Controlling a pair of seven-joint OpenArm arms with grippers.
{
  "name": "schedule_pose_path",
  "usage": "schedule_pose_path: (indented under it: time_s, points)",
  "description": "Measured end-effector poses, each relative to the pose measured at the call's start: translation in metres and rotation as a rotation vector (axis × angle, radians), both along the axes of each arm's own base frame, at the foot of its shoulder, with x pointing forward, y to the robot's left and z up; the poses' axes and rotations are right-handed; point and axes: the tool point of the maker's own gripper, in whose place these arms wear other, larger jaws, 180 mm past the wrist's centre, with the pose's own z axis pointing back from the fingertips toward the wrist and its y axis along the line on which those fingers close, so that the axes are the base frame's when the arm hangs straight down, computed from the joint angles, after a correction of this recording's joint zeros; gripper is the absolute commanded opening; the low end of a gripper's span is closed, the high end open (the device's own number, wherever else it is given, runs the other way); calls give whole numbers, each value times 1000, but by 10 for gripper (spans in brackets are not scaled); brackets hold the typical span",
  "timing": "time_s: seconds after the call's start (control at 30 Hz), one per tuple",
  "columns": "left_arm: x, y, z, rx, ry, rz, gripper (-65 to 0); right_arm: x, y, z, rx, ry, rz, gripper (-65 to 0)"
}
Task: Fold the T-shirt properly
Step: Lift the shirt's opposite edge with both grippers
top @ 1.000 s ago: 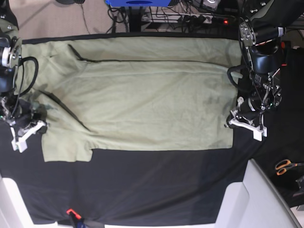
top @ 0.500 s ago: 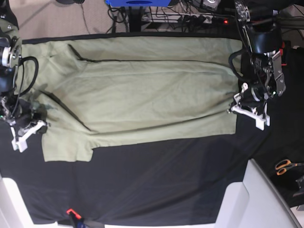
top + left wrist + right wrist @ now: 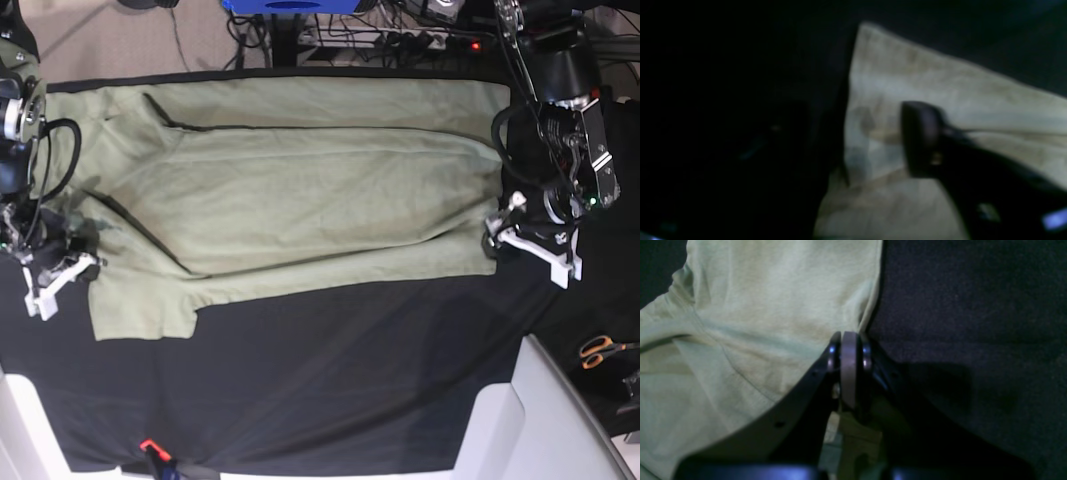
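Note:
The pale sage-green T-shirt (image 3: 300, 200) lies spread on the black table cloth (image 3: 330, 380), collar end to the left and hem to the right. My left gripper (image 3: 498, 240) is at the near hem corner, opening and not holding the cloth. In the dark, blurred left wrist view one finger (image 3: 923, 140) presses on the folded hem (image 3: 940, 86); the other finger is hidden. My right gripper (image 3: 62, 268) is at the near sleeve and shoulder. In the right wrist view this gripper (image 3: 848, 353) has its jaws closed on the T-shirt's edge (image 3: 773, 306).
Orange-handled scissors (image 3: 600, 350) lie at the right edge. White raised panels (image 3: 545, 420) stand at the near right and near left corners. A small orange and black tool (image 3: 152, 452) lies at the front edge. Cables and a blue box (image 3: 290, 5) are behind the table.
My left gripper has opened and risen a little, and the near right edge of the T-shirt lies farther back. The right arm has not moved.

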Motion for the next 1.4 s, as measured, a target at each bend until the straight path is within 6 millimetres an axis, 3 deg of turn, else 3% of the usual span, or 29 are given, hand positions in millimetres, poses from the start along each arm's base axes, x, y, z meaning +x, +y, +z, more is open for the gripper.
schedule_pose_path:
  time_s: [0.2,0.37,0.6,0.8,0.9,1.03,1.1,1.33,1.4]
  points:
    - [18,23,3,-31,-8,88,-94,0,0,0,0,-1,0,-642]
    - [41,15,-5,-103,2,91,-95,0,0,0,1,-2,0,-642]
    - [49,-10,-27,-113,27,14,-95,0,1,0,1,-3,0,-642]
    - [54,-7,-31,-125,-15,50,-99,0,0,0,0,-2,0,-642]
    - [54,-7,-32,-125,-14,52,-188,0,-1,0,-2,-2,-1,-642]
    - [49,-6,-36,-122,4,54,-434,0,-2,1,-2,-3,-2,-642]
    - [46,-6,-38,-128,17,55,-518,0,-2,0,-3,-2,-1,-642]
    - [41,-6,-42,-123,29,52,-650,0,-2,0,-2,-2,-2,-642]
    - [41,-4,-42,-118,32,49,-650,0,-1,0,-2,-2,-2,-642]
